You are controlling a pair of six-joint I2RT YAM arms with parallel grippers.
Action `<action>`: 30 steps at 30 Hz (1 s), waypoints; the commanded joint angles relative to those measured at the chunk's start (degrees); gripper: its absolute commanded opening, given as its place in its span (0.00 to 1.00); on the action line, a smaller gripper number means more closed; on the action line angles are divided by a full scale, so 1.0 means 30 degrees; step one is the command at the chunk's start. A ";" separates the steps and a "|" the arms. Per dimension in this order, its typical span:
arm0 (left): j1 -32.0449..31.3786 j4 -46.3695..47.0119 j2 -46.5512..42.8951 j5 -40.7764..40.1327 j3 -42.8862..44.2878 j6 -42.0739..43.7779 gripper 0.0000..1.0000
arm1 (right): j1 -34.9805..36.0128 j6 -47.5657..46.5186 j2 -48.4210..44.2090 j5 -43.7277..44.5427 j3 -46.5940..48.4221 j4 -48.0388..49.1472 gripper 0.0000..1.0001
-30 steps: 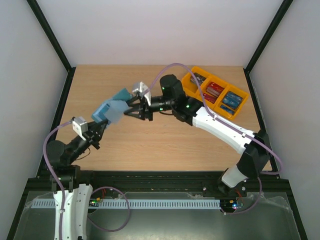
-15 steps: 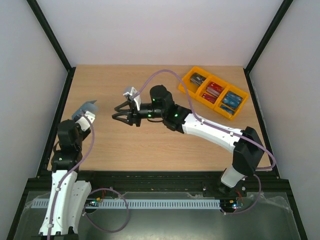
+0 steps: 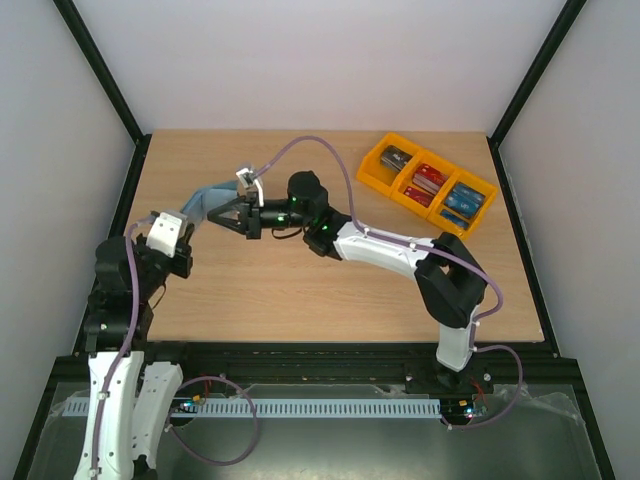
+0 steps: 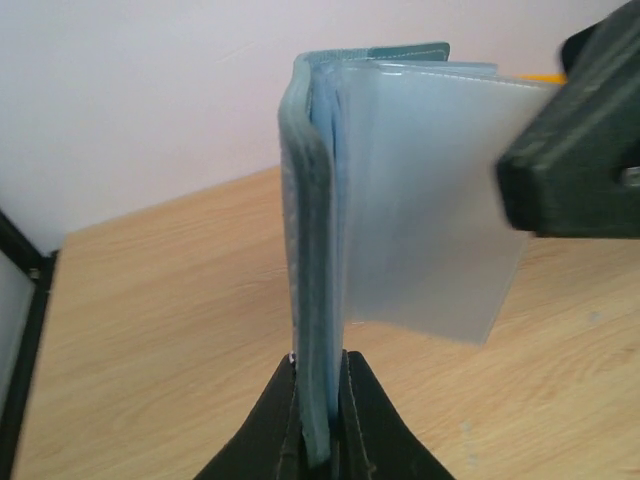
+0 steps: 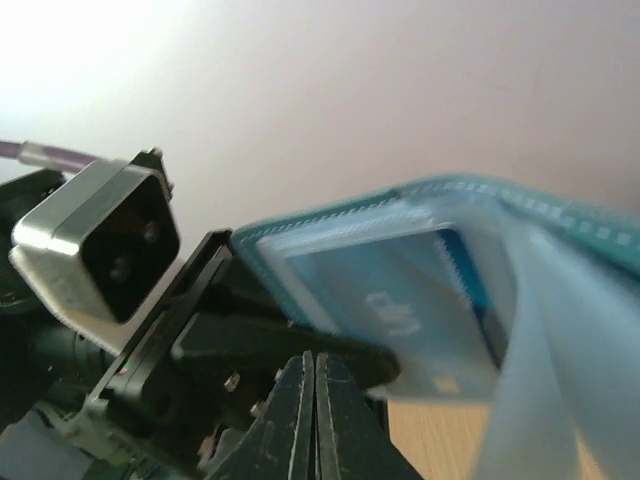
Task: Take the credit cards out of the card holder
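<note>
Your left hand (image 4: 318, 425) holds the teal card holder (image 4: 310, 240) up off the surface (image 3: 300, 290), over its far-left part. The fingers are clamped on the holder's lower edge, the covers stand upright, and a clear pocket leaf (image 4: 430, 200) fans out to the right.

The risk, as it looks, is that the pinch is narrow: a hard tug on a card could twist the holder or drag it out of the grip. A blue card (image 5: 400, 300) sits deep in its pocket, so you could nip the floppy leaf instead of the plastic.

Your right hand (image 5: 308, 400) is close up against the holder, fingers drawn together to a hairline. Whether they pinch anything cannot be told.
</note>
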 commanded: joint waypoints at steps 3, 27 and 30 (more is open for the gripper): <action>0.0104 0.0528 -0.0305 0.4281 0.0245 -0.3348 0.02 | 0.0000 -0.2216 -0.0262 0.3738 0.2099 -0.3873 0.02; 0.0723 0.7145 -0.2700 1.6431 -0.1253 -0.7723 0.02 | -0.0902 -1.8417 -0.7184 -0.3672 0.1166 -1.9940 0.27; 0.0876 0.6898 -0.2835 1.6681 -0.1295 -0.7215 0.02 | -0.0896 -1.9680 -0.7509 -0.3437 0.1272 -2.0739 0.28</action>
